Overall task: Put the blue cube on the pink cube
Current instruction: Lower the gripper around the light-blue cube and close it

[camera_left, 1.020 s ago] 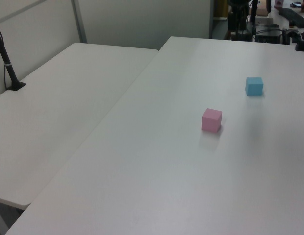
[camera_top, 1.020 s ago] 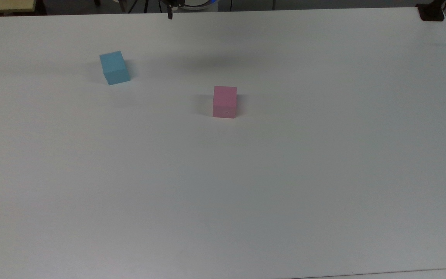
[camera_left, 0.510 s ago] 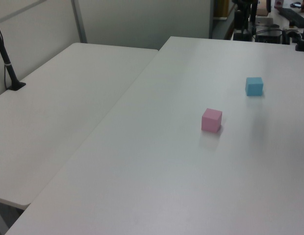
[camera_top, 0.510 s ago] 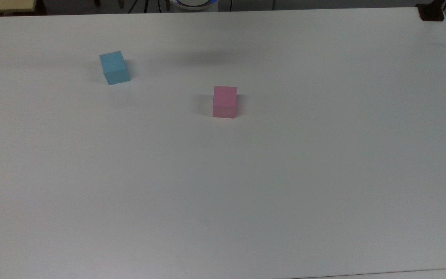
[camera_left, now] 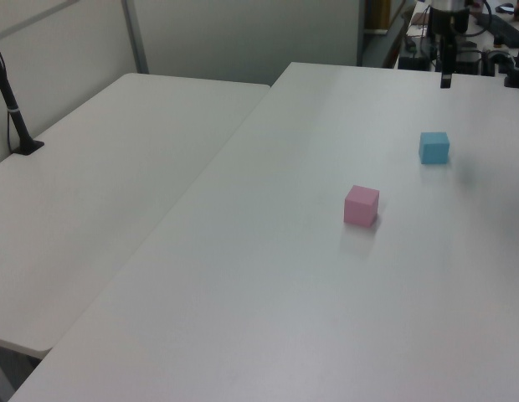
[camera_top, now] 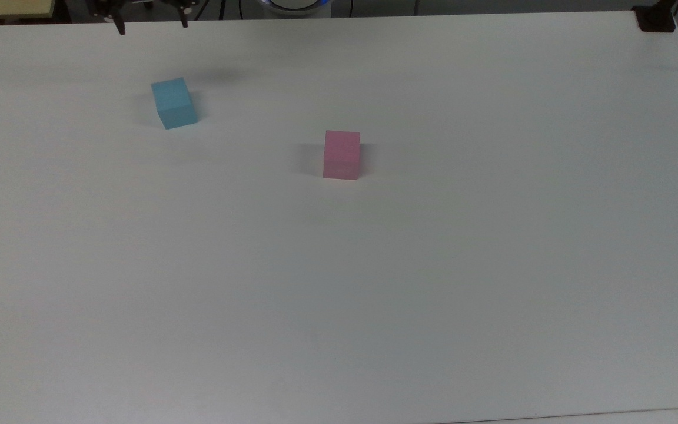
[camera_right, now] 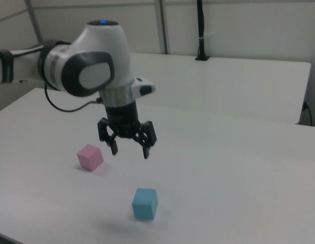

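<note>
The blue cube point(camera_top: 174, 102) point(camera_left: 434, 147) point(camera_right: 145, 203) rests on the white table point(camera_top: 374, 282), toward the top view's upper left. The pink cube point(camera_top: 341, 154) point(camera_left: 361, 205) point(camera_right: 90, 156) sits apart from it near the table's middle. My gripper point(camera_right: 130, 151) point(camera_top: 150, 26) hangs in the air above the table, open, with nothing between its fingers point(camera_right: 146, 151). In the right view it is above and a little behind the blue cube, well clear of both cubes. In the left view one fingertip point(camera_left: 444, 81) shows beyond the blue cube.
A second white table point(camera_left: 100, 184) adjoins this one on the left view's left. A black pole mount point(camera_top: 655, 19) is clamped at the top view's upper right corner. Cables and equipment point(camera_left: 485, 42) lie past the far edge.
The gripper has swung toward the top view's left, from near the far edge's middle to above the blue cube's side. Its shadow moved left with it. Both cubes stayed put.
</note>
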`<state>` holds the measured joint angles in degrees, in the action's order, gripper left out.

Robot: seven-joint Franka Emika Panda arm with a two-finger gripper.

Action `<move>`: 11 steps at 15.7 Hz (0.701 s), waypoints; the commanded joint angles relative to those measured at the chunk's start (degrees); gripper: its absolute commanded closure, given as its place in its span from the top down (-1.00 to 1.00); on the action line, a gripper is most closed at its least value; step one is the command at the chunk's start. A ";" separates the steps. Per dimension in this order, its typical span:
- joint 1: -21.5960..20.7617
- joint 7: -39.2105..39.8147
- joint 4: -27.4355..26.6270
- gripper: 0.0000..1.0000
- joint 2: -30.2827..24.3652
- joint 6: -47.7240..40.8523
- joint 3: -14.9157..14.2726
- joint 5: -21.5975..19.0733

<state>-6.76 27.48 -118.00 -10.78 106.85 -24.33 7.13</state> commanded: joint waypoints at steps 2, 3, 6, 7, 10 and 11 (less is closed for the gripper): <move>0.25 2.93 -9.08 1.00 -0.47 9.24 -0.55 5.24; 0.69 3.02 -9.96 1.00 0.32 10.73 -0.55 5.78; 0.52 3.02 -10.41 1.00 4.79 13.29 -0.55 5.79; 0.35 2.85 -10.41 1.00 6.55 14.86 -0.55 5.79; 0.17 2.76 -10.41 1.00 10.60 17.95 -0.55 5.88; 0.08 2.76 -10.41 1.00 12.17 19.00 -0.55 5.88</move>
<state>-6.72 29.48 -128.42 -2.67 122.53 -25.13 12.13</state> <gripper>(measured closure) 0.000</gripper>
